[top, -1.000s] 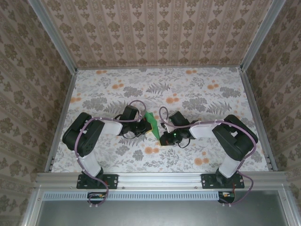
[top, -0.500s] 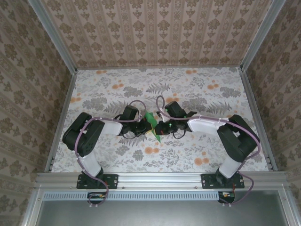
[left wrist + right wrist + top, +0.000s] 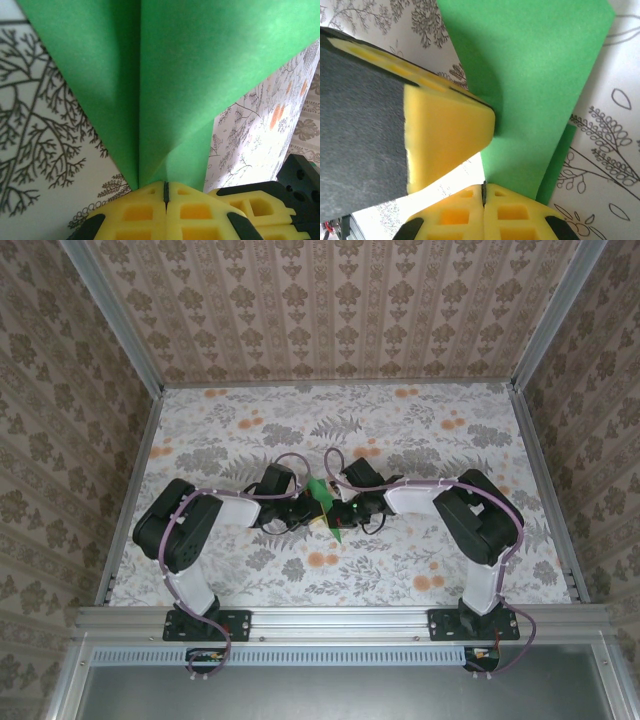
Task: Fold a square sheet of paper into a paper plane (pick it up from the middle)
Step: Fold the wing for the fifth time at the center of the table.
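Above the middle of the bench (image 3: 430, 445), seen from the overhead camera, my two arms meet tip to tip. My left end effector (image 3: 312, 510) comes in from the left and my right end effector (image 3: 346, 510) from the right. The green paper (image 3: 322, 494) stands between them, folded, and one pointed corner of it hangs down toward the near edge just below the two tips.

In the left wrist camera, my left end effector (image 3: 165, 192) is fully closed, its yellow pads pressed flat together. The paper (image 3: 210, 75) rises straight out of the seam between them. A sharp crease runs up its middle, and the panels fan out wider the farther they get from my tips. I have it pinched at the narrow end of that fold. The patterned bench (image 3: 40, 125) lies behind it on both sides. At the lower right another yellow and black finger sits just beside mine.

In the right wrist camera, my right end effector (image 3: 483, 192) is also closed pad to pad. The paper (image 3: 540, 70) slants down to my tips and meets them at the seam. I cannot tell whether its edge is caught there or only touching. The yellow pad of my other arm presses against the paper's left side.
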Robot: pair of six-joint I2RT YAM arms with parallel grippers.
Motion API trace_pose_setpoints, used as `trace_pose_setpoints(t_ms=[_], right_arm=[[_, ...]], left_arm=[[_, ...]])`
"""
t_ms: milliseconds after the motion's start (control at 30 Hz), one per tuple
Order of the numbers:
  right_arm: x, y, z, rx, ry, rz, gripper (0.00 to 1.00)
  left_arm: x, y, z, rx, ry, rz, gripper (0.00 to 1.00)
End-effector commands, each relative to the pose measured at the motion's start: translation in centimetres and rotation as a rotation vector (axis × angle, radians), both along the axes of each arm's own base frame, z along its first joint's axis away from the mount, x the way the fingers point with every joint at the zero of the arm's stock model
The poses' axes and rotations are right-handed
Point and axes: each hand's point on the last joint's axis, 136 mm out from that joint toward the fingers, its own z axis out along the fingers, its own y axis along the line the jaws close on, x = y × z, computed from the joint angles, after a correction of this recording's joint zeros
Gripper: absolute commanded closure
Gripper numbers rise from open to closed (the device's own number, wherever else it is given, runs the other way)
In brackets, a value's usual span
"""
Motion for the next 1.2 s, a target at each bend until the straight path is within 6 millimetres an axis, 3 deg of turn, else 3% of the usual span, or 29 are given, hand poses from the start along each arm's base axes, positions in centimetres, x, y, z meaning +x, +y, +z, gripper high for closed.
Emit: trace_pose_setpoints(t_ms=[0,267,500,600,733,800,967,1167], right_arm=[[-2.6,-1.8,-1.7,-0.082,0.076,0.039,1.00],[-6.2,-3.6,-2.2,-0.095,0.141,0.113,1.00],[-8.8,-5.4,-2.5,-0.116,0.171,0.145,1.00],[-7.8,-4.8,-0.4,-0.073,0.102,0.142,1.00],[-4.6,-3.1,3.2,-0.010,-0.036,0.103,1.00],[-3.2,-2.2,4.0,0.007,-0.073,0.083,1.00],[-0.5,-0.5,3.1,0.009,-0.076,0.049,1.00],[0.2,0.0,0.8,-0.016,-0.034,0.043,1.00]], left_arm=[[-1.6,3.2,-4.3,0.184,0.134,0.077,1.00],[-2.4,4.5,-5.8,0.240,0.187,0.104,1.00],[-2.2,4.1,-5.3,0.213,0.166,0.092,1.00],[-1.9,3.4,-4.7,0.182,0.140,0.072,1.00],[-1.5,2.5,-3.6,0.149,0.098,0.042,1.00],[-1.3,2.1,-3.2,0.137,0.082,0.029,1.00],[-1.1,1.4,-2.1,0.104,0.043,0.009,1.00],[-0.6,0.3,-0.7,0.050,-0.004,-0.021,1.00]])
